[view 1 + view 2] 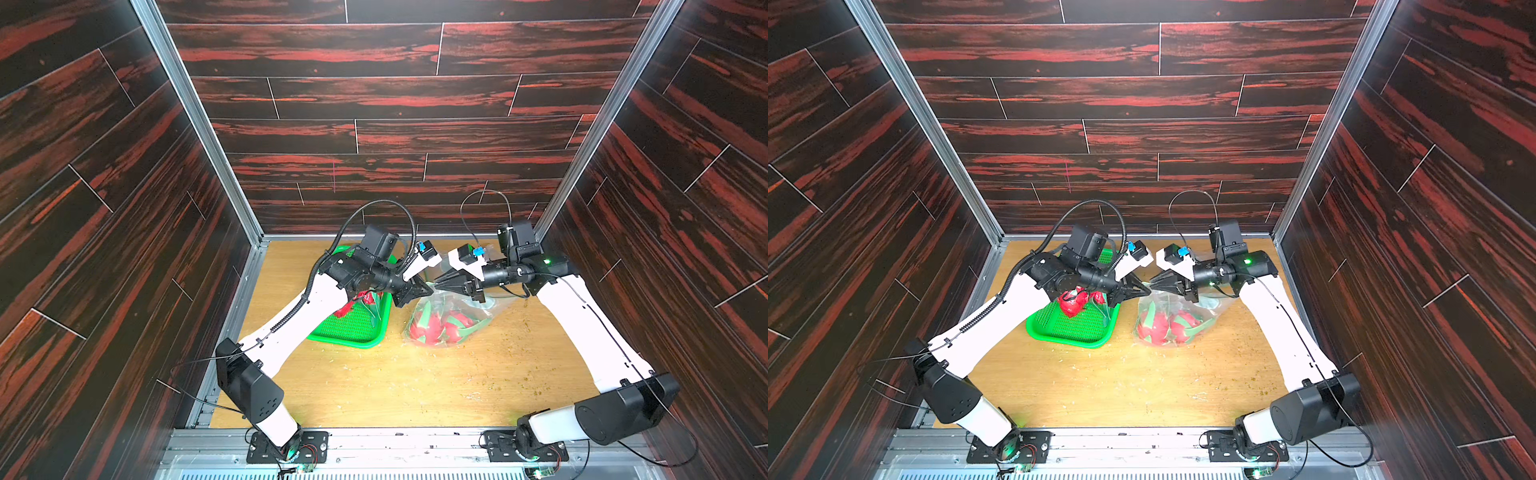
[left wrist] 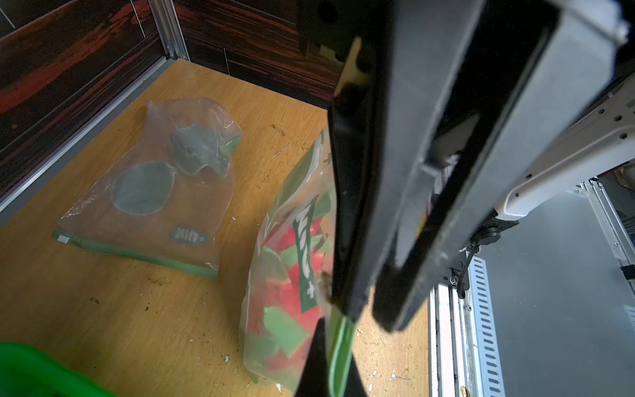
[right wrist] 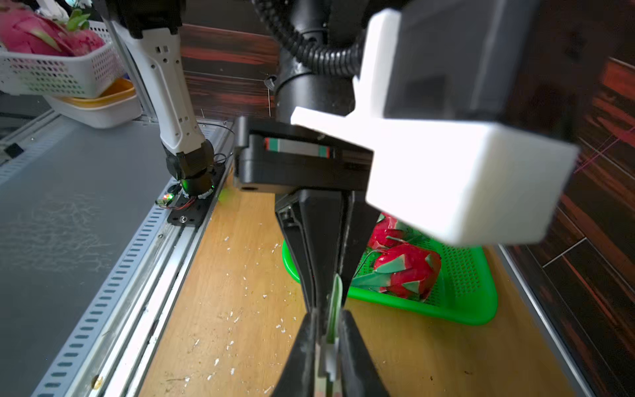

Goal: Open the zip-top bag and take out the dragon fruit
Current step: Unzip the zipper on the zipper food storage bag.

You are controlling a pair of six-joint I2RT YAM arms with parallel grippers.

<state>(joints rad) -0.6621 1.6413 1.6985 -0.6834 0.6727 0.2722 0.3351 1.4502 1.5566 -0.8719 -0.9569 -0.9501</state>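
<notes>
**Left arm** [image 1: 303, 320]: the upper link leans outward from the base at the near edge. The white forearm is inclined forward and inward. The left wrist [image 1: 374, 279] is level and points toward the centre line.

**Right arm** [image 1: 582, 320]: this is a mirrored pose, with the elbow low at the near outer side. The right wrist [image 1: 503, 272] is level and points inward.

**Left gripper** [image 1: 424, 289]: the jaws are fully closed, clamping the zip edge of the zip-top bag [image 2: 275, 275].

**Right gripper** [image 1: 438, 284]: it meets the left gripper almost tip to tip, clear of the table. Its fingers [image 3: 354, 350] stand nearly together with the bag's edge strip between them. They appear to pinch the strip, though blur in the right wrist view prevents confirmation.
</notes>
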